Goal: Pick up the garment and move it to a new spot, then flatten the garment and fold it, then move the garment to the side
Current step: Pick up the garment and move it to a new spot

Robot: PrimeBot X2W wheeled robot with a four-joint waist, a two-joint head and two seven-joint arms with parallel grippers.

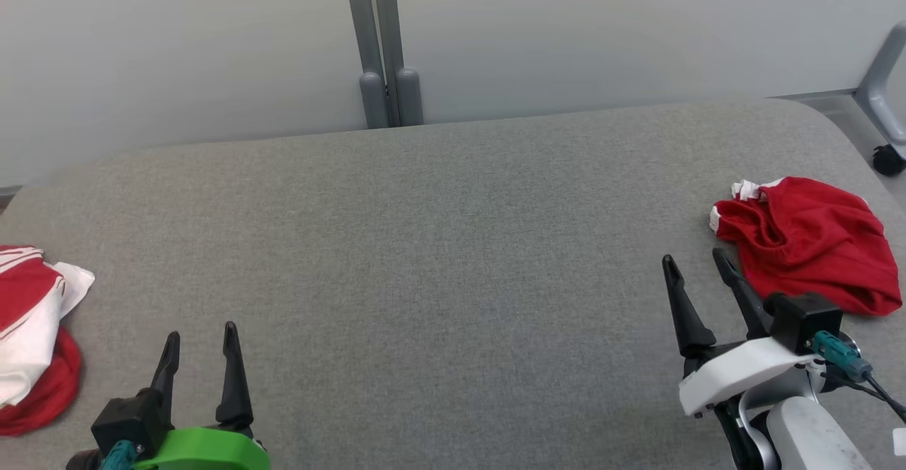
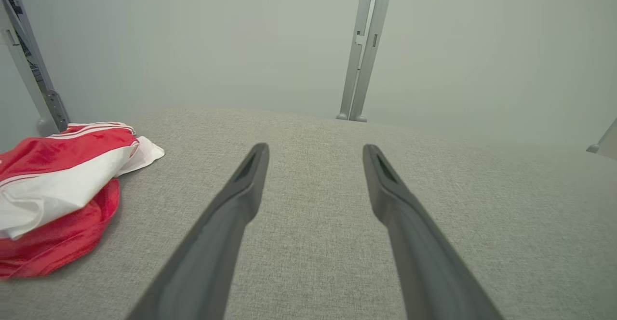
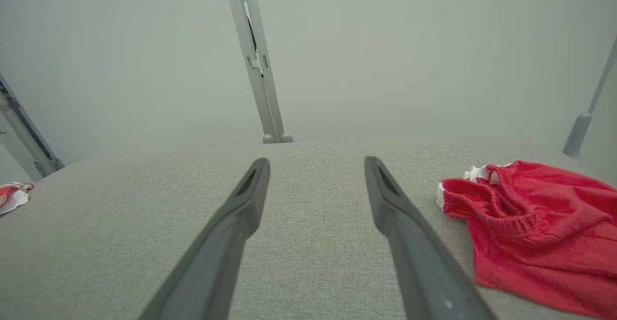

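Both arms are parked low at the near edge of the table (image 1: 453, 243), fingers pointing toward the post (image 1: 382, 45) behind it. To me that looks like a waiting pose before any reach. The left gripper (image 1: 201, 332) has its fingers spread wide with nothing between them, and the left wrist view shows only bare grey cloth in the gap. The right gripper (image 1: 693, 258) is just as wide and just as empty. The garment (image 1: 32, 328) is bunched in a loose pile far to the left of the post, at the table's left end and partly past the edge of the head view. Red and white panels and a striped trim show on top. It sits to the outer side of the left gripper and a little ahead of its fingertips, near but clearly apart. The fingers point past it, not at it, so I'd guess that arm must swing outward to reach it. Far to the right of the post there's a second crumpled red heap (image 1: 814, 243) with a gathered edge and a scrap of white. It lies just beside the right gripper's outer finger, and I can't tell whether the two touch. The middle stretch in front of the post is bare, presumably kept free for spreading and folding.
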